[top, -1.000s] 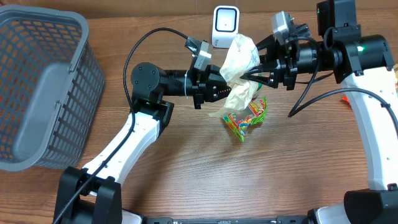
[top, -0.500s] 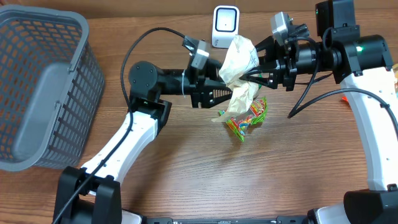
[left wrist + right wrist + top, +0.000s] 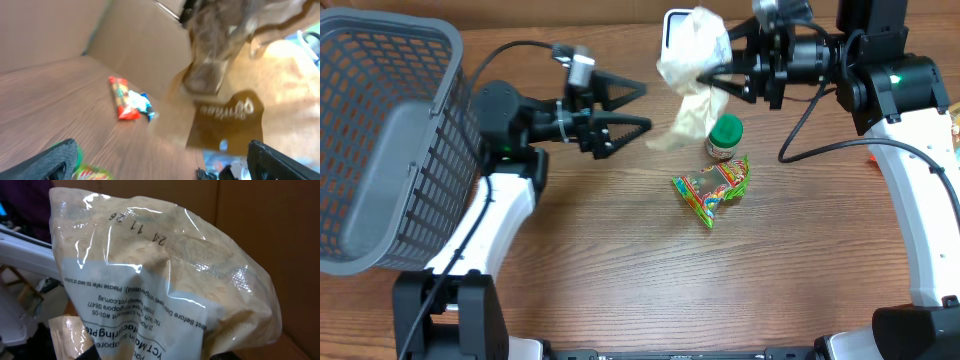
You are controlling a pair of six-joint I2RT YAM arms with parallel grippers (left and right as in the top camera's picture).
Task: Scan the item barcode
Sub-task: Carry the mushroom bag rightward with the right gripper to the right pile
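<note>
Right fingers (image 3: 728, 84) clamp the bag (image 3: 692, 45) at the scanner (image 3: 669, 25), left fingers (image 3: 625, 125) apart; presentation likely requires turning the label (image 3: 150, 330) toward it.

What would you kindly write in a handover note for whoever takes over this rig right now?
Right gripper: shut on the opaque beige printed plastic bag, held up before the white box-shaped scanner.
Left gripper: open, empty, apart from the bag.
On the wooden table: small green-lidded jar, colourful snack packet; grey plastic basket at its left.
Done: bag raised to the scanner.
Left: no barcode in view; whether it has scanned cannot be told.
</note>
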